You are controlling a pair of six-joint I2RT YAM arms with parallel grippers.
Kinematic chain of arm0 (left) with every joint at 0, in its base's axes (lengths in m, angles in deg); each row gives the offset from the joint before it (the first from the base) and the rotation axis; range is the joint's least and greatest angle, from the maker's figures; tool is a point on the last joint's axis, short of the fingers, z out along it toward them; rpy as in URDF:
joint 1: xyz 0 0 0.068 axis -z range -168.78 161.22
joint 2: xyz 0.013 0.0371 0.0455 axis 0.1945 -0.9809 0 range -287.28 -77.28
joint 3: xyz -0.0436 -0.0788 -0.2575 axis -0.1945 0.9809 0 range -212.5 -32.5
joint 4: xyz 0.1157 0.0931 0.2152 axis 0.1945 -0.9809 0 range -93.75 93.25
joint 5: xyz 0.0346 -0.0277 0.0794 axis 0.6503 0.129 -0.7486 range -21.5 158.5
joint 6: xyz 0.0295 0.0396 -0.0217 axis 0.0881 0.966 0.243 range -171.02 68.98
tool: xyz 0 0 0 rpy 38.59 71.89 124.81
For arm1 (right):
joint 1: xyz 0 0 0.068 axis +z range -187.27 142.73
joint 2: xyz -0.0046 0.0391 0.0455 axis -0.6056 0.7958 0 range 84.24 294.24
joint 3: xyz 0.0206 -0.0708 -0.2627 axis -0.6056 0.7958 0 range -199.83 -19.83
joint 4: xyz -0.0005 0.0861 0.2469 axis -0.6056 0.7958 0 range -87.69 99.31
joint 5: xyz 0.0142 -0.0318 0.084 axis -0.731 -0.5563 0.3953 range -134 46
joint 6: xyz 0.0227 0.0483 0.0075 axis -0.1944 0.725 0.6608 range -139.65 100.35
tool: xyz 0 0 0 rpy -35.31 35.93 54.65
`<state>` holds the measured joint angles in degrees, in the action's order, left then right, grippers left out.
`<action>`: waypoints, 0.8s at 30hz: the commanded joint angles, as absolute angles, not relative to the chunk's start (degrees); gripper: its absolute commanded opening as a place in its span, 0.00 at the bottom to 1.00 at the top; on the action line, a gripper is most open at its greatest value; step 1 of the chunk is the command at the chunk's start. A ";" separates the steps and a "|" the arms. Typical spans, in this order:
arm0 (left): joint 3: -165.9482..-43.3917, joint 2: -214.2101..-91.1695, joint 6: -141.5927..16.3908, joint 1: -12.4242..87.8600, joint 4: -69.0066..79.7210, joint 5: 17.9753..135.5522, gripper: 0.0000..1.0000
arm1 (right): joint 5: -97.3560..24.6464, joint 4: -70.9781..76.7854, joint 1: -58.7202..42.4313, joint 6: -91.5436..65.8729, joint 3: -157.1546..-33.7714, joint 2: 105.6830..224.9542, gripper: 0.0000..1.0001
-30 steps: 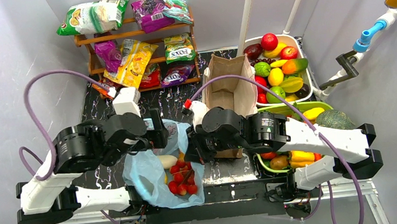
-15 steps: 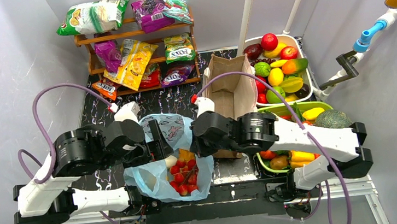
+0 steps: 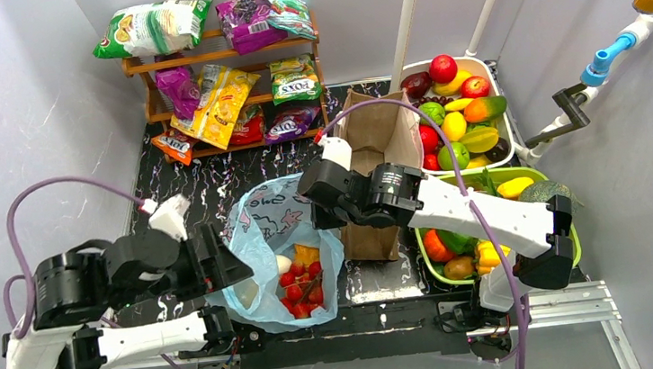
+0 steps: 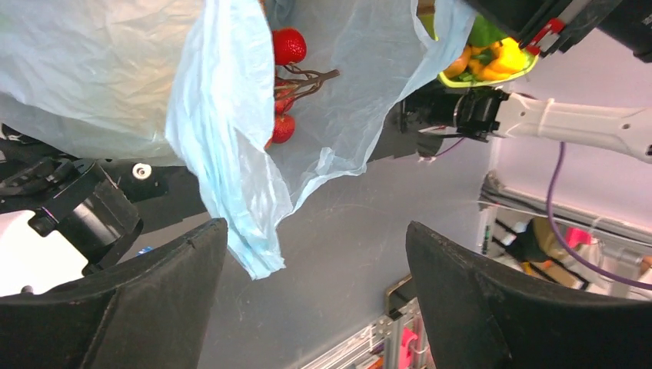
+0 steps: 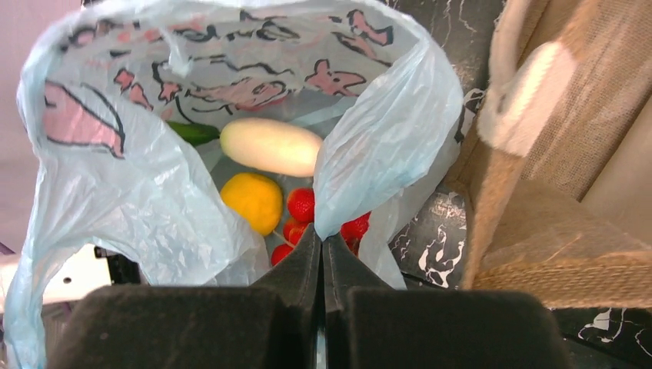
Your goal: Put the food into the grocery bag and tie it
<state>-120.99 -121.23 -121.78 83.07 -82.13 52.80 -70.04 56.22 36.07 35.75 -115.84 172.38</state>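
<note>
**Item:** grocery bag (image 3: 263, 218), thin light-blue film with pink printed figures.

**Location:** on the black marbled table (image 3: 214, 182) at its near edge, between the two arms. It sits just beside the brown paper bag (image 3: 382, 138), with its mouth gaping upward.

**Contents:** food (image 3: 301, 282), lying low in the bag.
- A cluster of red berries (image 5: 301, 204).
- A white vegetable (image 5: 271, 146).
- A yellow-orange fruit (image 5: 252, 200).
- A green piece, mostly hidden under the film.

**Right gripper** (image 5: 321, 238): jaws pressed together on a fold of the rim, on the side nearest the brown paper bag.

**Left gripper** (image 4: 315, 231): jaws spread wide with nothing between them. A loose blue fold hangs close to one finger but is not clamped.

**Handling (judged):**
- The film is soft, limp and slippery, and it slumps wherever it is not held up.
- It is likely to stretch or tear if it is jerked against its load.
- The load looks light but loose, so the round pieces will probably roll and shift the weight.

**Where to take hold (judged):**
- Grip bunched rim or handle material on opposite sides of the mouth, never the single-layer wall.
- Which folds are the loop handles cannot be told from these views.
- The free side near the left gripper is the natural second hold before the tie.
</note>
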 commanded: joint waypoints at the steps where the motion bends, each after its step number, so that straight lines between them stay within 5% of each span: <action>1: -114.82 -116.32 -126.59 83.29 -93.30 51.48 0.83 | -72.38 55.31 34.04 38.00 -116.78 171.35 0.01; 18: -107.23 -115.57 -129.59 83.28 -93.29 54.04 0.79 | -69.15 51.33 33.44 37.85 -112.27 169.58 0.01; 24: -110.50 -108.98 -128.15 83.29 -93.25 50.13 0.90 | -68.74 51.17 33.22 37.75 -111.61 169.58 0.01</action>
<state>-107.79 -111.96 -128.49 83.07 -82.17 53.89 -68.22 53.07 33.56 37.21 -112.03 171.70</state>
